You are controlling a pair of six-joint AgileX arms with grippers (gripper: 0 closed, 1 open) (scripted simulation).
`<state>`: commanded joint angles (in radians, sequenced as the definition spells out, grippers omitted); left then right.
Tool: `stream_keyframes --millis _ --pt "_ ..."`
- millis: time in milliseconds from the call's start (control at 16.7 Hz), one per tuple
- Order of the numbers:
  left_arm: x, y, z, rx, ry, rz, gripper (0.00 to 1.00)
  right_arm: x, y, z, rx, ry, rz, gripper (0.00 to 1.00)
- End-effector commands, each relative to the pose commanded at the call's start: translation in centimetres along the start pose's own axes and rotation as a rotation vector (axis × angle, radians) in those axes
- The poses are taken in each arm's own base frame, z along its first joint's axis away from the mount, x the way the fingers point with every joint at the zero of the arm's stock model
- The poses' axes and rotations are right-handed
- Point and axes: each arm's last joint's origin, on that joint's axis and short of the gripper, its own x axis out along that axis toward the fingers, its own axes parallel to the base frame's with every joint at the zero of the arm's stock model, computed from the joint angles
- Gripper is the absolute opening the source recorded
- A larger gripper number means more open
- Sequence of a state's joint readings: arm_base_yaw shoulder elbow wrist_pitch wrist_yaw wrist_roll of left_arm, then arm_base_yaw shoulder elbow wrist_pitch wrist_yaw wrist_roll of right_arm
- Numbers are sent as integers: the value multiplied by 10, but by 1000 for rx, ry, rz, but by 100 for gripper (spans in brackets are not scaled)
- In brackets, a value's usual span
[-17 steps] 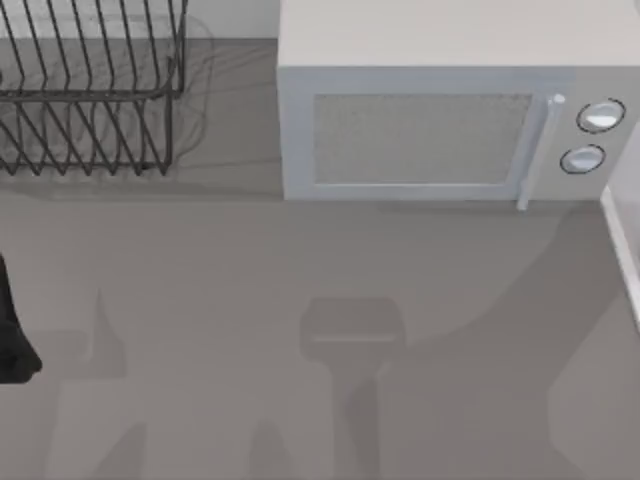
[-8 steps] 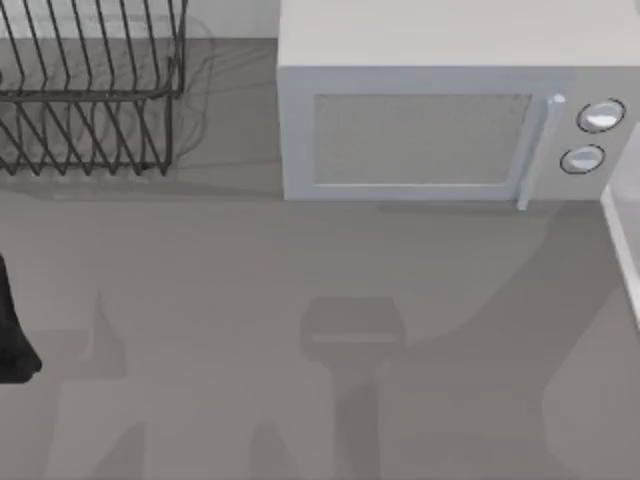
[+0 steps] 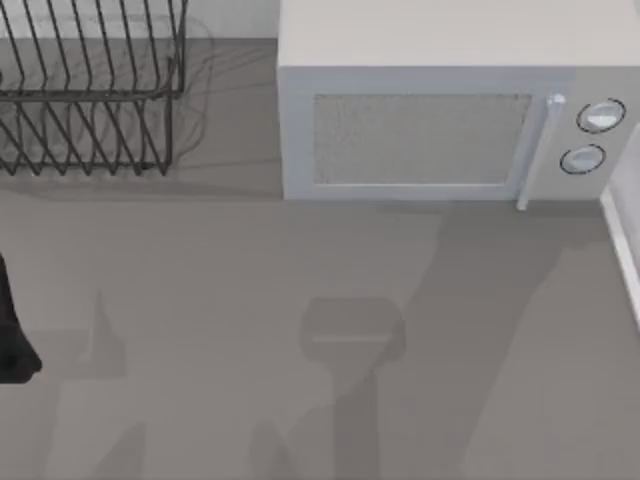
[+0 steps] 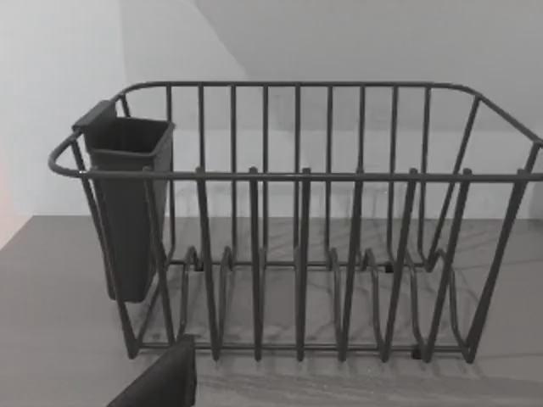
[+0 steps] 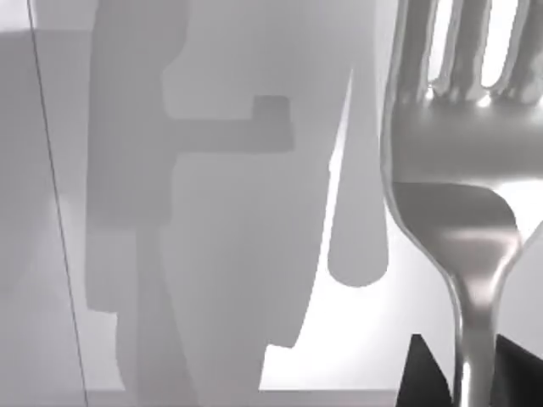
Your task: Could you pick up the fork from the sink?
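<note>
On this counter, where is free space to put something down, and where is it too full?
The counter is bare in front of the microwave and dish rack. The narrow strip between rack and microwave is tighter. The back is crowded. The left arm is parked at the left edge; the right gripper holds the fork.

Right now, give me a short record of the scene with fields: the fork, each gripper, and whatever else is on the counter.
fork: thin silvery metal fork, close before the right wrist camera, handle running down between two dark fingertips
right gripper: right gripper shut on the fork's handle
left gripper: dark left arm at the table's left edge; a dark finger shows in the left wrist view, facing the rack
dish rack: black wire dish rack, far left, with a dark cutlery cup on its side
microwave: white microwave, far right, door closed
</note>
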<state>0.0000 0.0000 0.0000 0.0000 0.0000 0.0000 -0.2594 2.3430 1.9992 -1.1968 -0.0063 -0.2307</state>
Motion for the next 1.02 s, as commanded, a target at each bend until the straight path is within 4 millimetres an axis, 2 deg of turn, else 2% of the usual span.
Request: stream_keyframes --millis 120,420,600,780,900,1020 --pt "0 0 0 0 0 0 100 -18 1 -2 0 -13 -3 0" --pt "0 0 0 0 0 0 100 -20 2 -2 1 -14 -4 0" --pt "0 0 0 0 0 0 100 -35 14 -9 43 -39 -29 0" --pt "0 0 0 0 0 0 100 -68 46 -30 109 -86 -55 0" --pt "0 0 0 0 0 0 100 -89 83 -53 126 -107 -56 0" --pt "0 0 0 0 0 0 100 -103 124 -85 115 -106 -45 0"
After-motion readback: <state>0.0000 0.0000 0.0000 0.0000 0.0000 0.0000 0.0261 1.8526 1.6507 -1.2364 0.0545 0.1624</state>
